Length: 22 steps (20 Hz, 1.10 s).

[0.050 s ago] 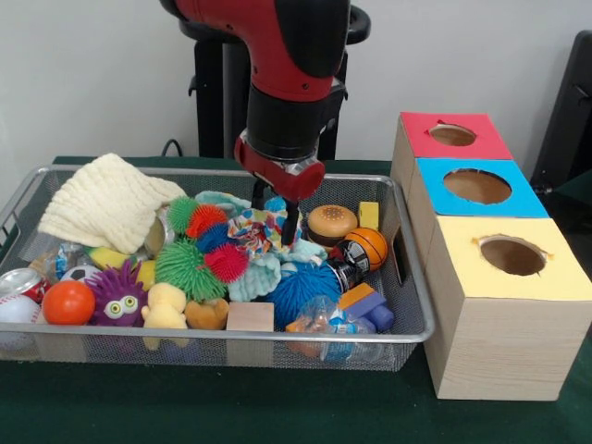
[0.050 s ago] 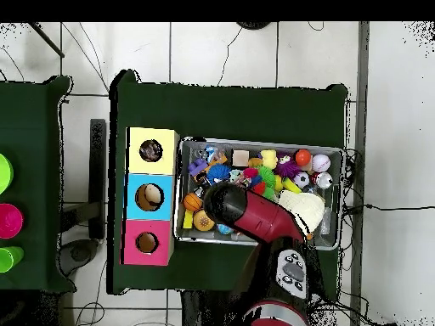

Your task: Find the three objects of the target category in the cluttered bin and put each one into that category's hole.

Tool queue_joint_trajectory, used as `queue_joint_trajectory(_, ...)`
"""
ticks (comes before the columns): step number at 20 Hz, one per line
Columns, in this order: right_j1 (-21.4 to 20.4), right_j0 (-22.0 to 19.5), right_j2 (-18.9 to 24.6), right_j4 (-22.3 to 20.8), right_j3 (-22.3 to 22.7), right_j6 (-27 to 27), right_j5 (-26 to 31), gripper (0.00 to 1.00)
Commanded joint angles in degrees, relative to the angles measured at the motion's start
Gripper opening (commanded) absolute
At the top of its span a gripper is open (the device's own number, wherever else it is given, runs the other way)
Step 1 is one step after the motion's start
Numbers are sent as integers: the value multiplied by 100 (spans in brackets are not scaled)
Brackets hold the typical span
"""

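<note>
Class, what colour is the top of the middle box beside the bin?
Blue top, clearest in the front view.

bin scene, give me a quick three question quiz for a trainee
1. True or false: the gripper hangs over the middle of the wire bin, above the patterned cloth.
2. In the front view, which box top lies nearest the camera: A red, B blue, C yellow?
3. Fill in: the cream knitted cloth lies in the bin's far ____ corner in the front view.

Key
1. True; its jaws are down among the toys, and they are open.
2. C.
3. Left.
</note>
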Motion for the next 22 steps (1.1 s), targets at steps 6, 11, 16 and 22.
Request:
queue_joint_trajectory(6,214,160,-153,-61,-263,786,164,100)
queue_joint_trajectory(11,134,161,-90,-87,-244,671,262,0)
queue_joint_trajectory(16,84,159,-77,7,-262,745,369,0)
queue_joint_trajectory(22,-399,16,101,145,-47,734,724,0)
